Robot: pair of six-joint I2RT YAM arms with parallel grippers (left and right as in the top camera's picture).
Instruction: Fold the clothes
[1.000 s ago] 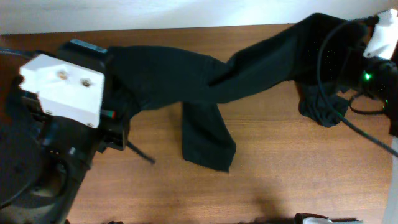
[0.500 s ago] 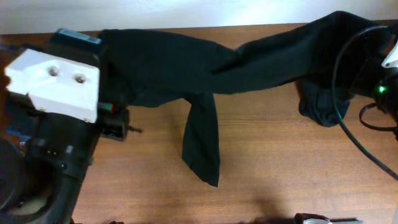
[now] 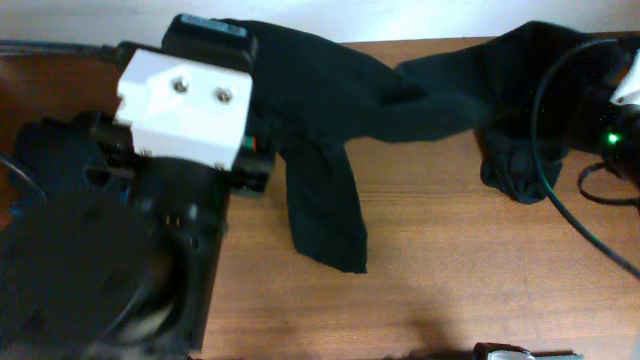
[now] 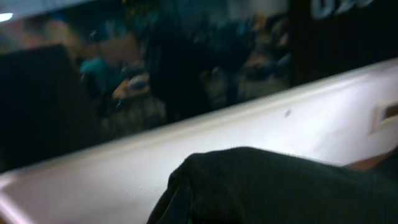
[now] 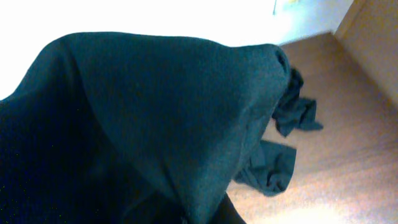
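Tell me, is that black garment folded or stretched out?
Stretched out, not folded. The black garment runs as one long band across the table, a loose flap hanging off it.

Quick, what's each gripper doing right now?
Left gripper: closed on the black garment.
Right gripper: closed on the same black garment.

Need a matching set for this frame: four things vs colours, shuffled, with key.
Things:
1. garment
2. table
3. left arm cover
4. right arm light

Colours:
A. green
B. white
C. black
D. brown

Pairs: 1-C, 2-D, 3-B, 4-A
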